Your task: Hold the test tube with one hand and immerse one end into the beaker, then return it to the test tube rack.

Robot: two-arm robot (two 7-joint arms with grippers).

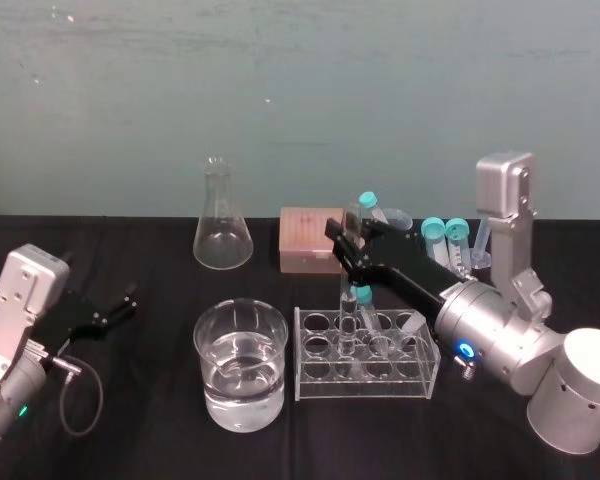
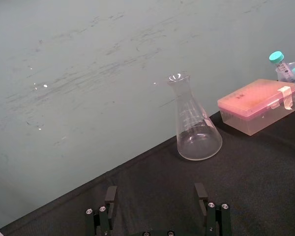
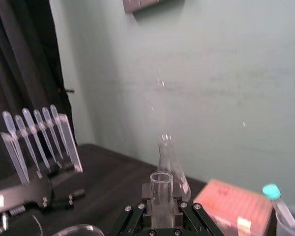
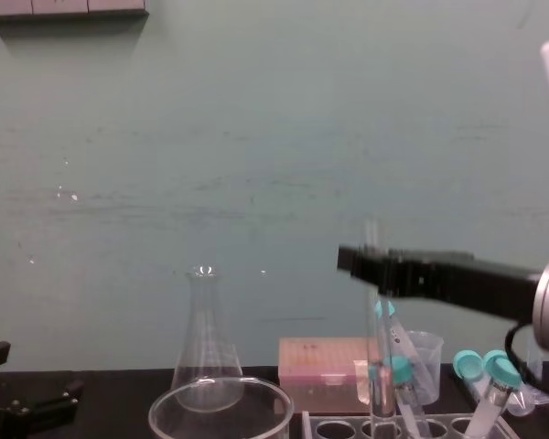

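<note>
Clenching the right claw (image 1: 346, 250) on the test tube (image 3: 161, 187) near its top, upright over the rack (image 1: 365, 386), right of the beaker (image 1: 240, 301). Judging it light, slick, brittle: squeezing gently, high up. Leaving the left claw (image 1: 120, 303) spread, parked near left.
</note>
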